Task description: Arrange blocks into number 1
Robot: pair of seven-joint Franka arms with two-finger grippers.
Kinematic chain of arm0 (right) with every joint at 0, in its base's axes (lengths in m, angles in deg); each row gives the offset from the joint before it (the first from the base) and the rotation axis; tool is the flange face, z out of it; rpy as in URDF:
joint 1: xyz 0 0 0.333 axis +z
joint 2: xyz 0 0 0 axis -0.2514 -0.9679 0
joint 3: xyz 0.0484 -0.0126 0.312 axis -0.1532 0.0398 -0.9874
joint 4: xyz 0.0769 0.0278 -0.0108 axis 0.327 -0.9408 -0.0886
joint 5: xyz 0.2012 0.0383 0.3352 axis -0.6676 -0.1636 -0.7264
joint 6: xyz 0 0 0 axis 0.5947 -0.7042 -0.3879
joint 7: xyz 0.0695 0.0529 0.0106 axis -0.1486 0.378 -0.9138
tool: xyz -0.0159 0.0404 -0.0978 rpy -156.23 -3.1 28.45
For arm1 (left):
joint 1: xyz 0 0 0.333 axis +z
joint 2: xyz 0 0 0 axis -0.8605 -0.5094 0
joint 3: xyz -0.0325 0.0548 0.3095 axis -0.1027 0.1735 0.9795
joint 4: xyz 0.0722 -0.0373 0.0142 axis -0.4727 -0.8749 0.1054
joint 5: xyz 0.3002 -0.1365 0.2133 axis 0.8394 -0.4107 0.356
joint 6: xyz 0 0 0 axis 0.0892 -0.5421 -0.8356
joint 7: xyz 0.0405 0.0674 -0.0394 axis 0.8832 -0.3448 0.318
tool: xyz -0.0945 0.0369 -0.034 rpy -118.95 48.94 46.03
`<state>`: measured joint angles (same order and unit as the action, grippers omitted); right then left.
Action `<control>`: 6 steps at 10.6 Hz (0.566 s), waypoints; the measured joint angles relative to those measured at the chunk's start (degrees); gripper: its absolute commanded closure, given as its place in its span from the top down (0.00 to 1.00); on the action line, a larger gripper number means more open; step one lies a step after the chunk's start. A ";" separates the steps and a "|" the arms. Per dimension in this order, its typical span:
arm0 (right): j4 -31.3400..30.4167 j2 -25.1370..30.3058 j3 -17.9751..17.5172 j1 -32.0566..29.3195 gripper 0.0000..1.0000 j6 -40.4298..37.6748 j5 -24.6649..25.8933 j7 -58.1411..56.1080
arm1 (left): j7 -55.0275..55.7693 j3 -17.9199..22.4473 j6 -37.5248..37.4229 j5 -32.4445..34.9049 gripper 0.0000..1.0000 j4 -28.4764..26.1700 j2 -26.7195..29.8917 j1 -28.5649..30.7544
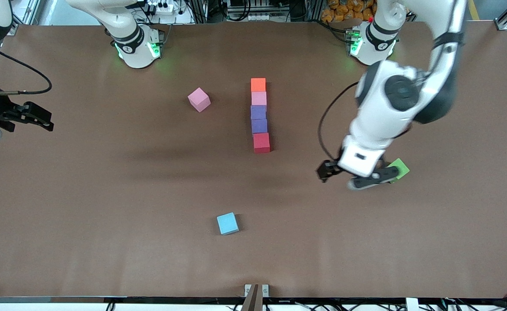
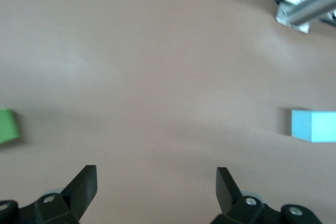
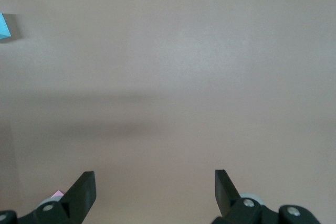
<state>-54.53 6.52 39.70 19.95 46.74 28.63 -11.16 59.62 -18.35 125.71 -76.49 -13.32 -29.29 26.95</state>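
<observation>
standing in one straight column mid-table, the small matte cubes (image 1: 259, 115) read orange, pink, purple, purple, red. left end effector (image 1: 357, 175) hovers wide open, empty; right end effector (image 1: 28, 115) waits open at the table edge. best lift clear without nudging the column.

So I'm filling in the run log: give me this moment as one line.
column: five blocks | loose pink cube: apart | left hand: open, empty, by green cube | right hand: open, waiting
</observation>
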 measured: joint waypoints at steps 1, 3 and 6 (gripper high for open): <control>0.06 -0.12 -0.15 0.04 1.00 0.00 0.00 0.00 | -3.93 -0.62 -2.90 0.15 1.00 0.01 2.83 3.85; 0.30 -0.34 -0.25 0.07 1.00 0.00 0.00 -0.01 | -11.99 -0.98 -9.30 0.18 1.00 -0.05 7.75 10.13; 0.46 -0.45 -0.27 0.07 1.00 0.00 0.00 -0.01 | -16.57 -2.28 -17.77 0.24 1.00 -0.12 13.29 17.44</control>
<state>-54.08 6.07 39.43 20.02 46.74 28.63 -11.18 43.05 -20.62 107.94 -76.25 -13.44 -16.00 44.39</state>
